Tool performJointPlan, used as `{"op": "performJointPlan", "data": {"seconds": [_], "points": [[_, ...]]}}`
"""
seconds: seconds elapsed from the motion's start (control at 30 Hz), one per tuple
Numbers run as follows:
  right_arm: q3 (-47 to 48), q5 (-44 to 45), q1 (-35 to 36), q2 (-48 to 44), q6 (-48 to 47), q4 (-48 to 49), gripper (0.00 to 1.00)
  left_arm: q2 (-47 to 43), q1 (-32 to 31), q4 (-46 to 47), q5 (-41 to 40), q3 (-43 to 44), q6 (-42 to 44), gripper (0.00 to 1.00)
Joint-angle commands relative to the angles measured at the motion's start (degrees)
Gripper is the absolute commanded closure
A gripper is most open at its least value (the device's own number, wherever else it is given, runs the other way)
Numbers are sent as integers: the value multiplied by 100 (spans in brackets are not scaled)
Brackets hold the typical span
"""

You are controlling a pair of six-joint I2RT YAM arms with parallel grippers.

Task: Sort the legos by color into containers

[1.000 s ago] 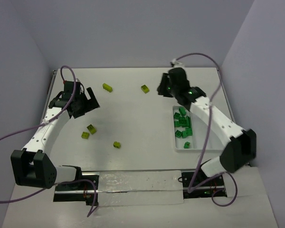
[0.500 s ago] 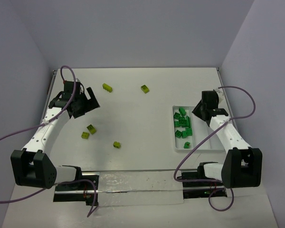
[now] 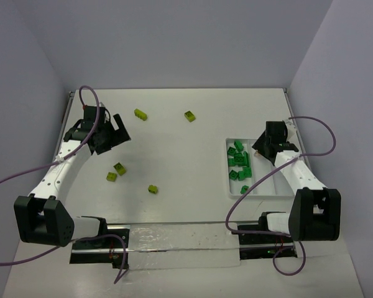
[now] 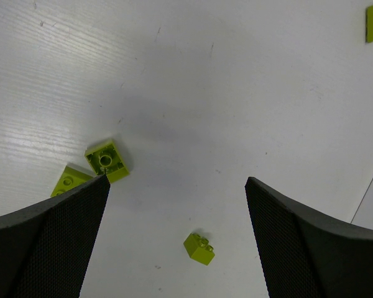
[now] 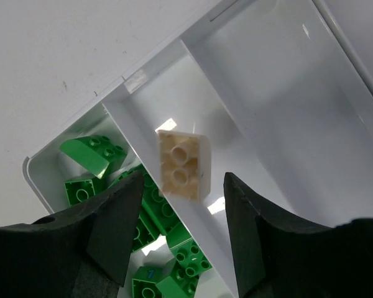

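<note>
- Top external view: the left gripper (image 3: 120, 128) hangs over the far left of the white table (image 3: 186, 149), its fingers apart. Five yellow-green studded plastic bricks (image 3: 120, 168) lie scattered on the table (two farther out, three nearer the bases). The right gripper (image 3: 263, 146) hovers over the far end of the shallow white rectangular plastic tray (image 3: 267, 189). The tray's left compartment holds a heap of dark green studded plastic bricks (image 3: 239, 164).
- Left wrist view: the left gripper (image 4: 177, 183) is spread wide and grips nothing. Two yellow-green bricks (image 4: 107, 161) lie touching each other at the tip of one finger (image 4: 50, 248). A third sits on the table in the gap between the fingers, and a fourth lies well apart at the frame's top right corner.
- Right wrist view: the right gripper (image 5: 183, 180) is spread above the tray (image 5: 248, 143). A pale peach studded plastic brick (image 5: 181, 162) shows between the fingertips, touching neither. It overlaps the thin divider between the compartment of dark green bricks (image 5: 87, 155) and the middle compartment. It is slightly blurred, so whether it rests on anything cannot be told.
</note>
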Motion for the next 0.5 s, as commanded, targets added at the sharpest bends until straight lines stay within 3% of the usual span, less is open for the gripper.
{"op": "performJointPlan", "data": {"seconds": [0.0,0.17,0.3,0.47], "points": [[63,93,-4,-157,-93,253,35,-59,27,142,13,244,29,1],[473,91,213,-169,-346,84,27,-56,27,130,7,256,36,1],[1147,-243,1143,-14,-1120,311,27,-51,27,101,-16,253,43,1],[2563,-322,2129,1278,-1996,11,26,-56,27,59,-55,354,17,1]]}}
